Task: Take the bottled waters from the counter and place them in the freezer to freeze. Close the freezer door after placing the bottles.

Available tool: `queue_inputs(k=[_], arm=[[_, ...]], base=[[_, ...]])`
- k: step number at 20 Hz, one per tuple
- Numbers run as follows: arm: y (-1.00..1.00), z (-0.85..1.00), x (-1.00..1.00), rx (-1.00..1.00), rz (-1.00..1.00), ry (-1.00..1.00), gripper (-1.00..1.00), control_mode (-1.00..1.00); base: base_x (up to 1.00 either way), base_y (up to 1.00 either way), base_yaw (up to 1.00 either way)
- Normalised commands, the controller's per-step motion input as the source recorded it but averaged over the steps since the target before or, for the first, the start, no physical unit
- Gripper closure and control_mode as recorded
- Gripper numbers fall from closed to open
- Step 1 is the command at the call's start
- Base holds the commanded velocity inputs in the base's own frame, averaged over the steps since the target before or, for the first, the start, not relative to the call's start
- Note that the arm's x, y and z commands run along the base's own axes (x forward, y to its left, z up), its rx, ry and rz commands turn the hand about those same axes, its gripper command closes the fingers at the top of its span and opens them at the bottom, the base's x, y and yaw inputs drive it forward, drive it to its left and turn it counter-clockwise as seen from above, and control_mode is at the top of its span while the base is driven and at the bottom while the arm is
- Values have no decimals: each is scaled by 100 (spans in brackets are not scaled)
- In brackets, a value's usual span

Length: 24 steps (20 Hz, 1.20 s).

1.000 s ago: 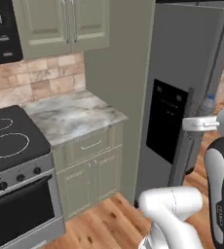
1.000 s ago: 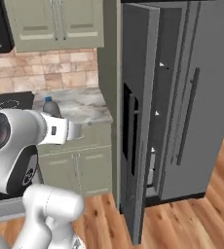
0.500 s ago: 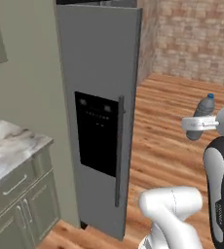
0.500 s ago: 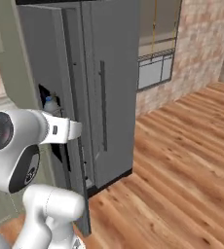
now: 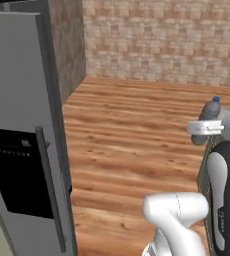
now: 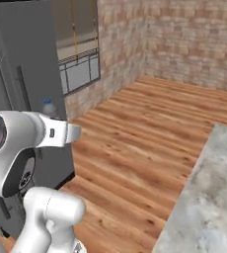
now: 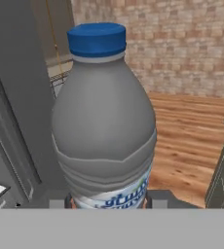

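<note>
One grey bottle (image 7: pixel 104 121) with a blue cap is filling the middle of your hand view, and your gripper (image 7: pixel 106 200) is clamping its middle. Its white label is showing blue lettering, too cropped to read. Your freezer door (image 5: pixel 22 150) is standing at the left base view's left edge.

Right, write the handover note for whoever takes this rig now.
Hand: shut on the grey bottle, blue cap up, carried upright at about the arm's shoulder height.
Freezer door: in the left base view, left of the arm; the compartment behind it is hidden.
Second bottle: cannot say where.
Done: one bottle picked up.
Left: put this bottle in the freezer, see to the other, then close the door.
</note>
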Motion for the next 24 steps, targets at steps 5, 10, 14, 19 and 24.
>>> queue_inputs(k=[5,10,14,19,24], arm=[[0,0,0,0,0,0,100,100],[0,0,0,0,0,0,100,100],[0,0,0,0,0,0,100,100],[0,0,0,0,0,0,100,100],[0,0,0,0,0,0,100,100]], base=[[93,-51,6],[99,-30,47],[96,-6,72],[89,-21,80],[79,-26,80]])
